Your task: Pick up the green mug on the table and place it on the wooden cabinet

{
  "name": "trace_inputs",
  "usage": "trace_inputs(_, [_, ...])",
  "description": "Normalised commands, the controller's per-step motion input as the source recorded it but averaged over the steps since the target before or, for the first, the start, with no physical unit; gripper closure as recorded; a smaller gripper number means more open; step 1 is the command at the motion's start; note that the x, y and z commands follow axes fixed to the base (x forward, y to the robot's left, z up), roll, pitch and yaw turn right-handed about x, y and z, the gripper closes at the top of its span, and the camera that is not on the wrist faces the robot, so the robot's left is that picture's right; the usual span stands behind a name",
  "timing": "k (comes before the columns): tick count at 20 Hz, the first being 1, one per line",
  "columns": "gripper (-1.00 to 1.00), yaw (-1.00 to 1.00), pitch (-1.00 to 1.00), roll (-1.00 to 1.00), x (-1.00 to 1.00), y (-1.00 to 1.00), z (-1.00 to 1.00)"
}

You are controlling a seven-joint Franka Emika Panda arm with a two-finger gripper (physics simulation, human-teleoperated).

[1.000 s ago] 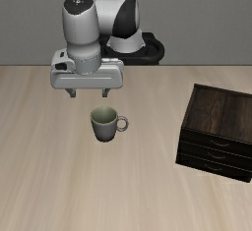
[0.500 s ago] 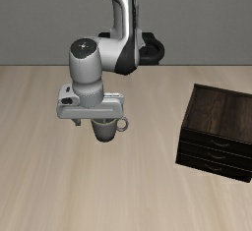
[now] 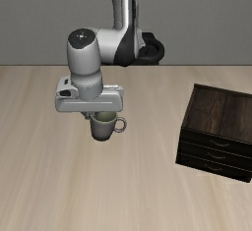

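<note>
The green mug [image 3: 102,129] stands upright on the wooden table [image 3: 39,171], left of the middle, its handle pointing toward the exterior view's right. My gripper [image 3: 97,116] hangs straight down over the mug's mouth, and the white hand leaves most of the rim in view. The dark wooden cabinet [image 3: 219,129] with three drawers sits on the table at the exterior view's right, well apart from the mug. Its flat top is bare.
The robot's base [image 3: 138,50] stands at the table's far edge behind the mug. Open tabletop lies between the mug and the cabinet, and also at the exterior view's left and front.
The arm came forward and down from behind the mug onto it. Over the last half second the hand rose slightly, while the mug stayed about where it was.
</note>
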Motion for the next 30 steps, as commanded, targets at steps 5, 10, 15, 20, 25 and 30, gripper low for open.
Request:
trace_inputs(5, [1.0, 0.0, 0.0, 0.0, 0.0, 0.0, 1.0])
trace_inputs(10, [1.0, 0.0, 0.0, 0.0, 0.0, 0.0, 1.0])
trace_inputs(15, [1.0, 0.0, 0.0, 0.0, 0.0, 0.0, 1.0])
trace_inputs(20, [1.0, 0.0, 0.0, 0.0, 0.0, 0.2, 0.8])
trace_inputs(25, [1.0, 0.0, 0.0, 0.0, 0.0, 1.0, 0.0])
trace_inputs(30, [1.0, 0.0, 0.0, 0.0, 0.0, 1.0, 0.0])
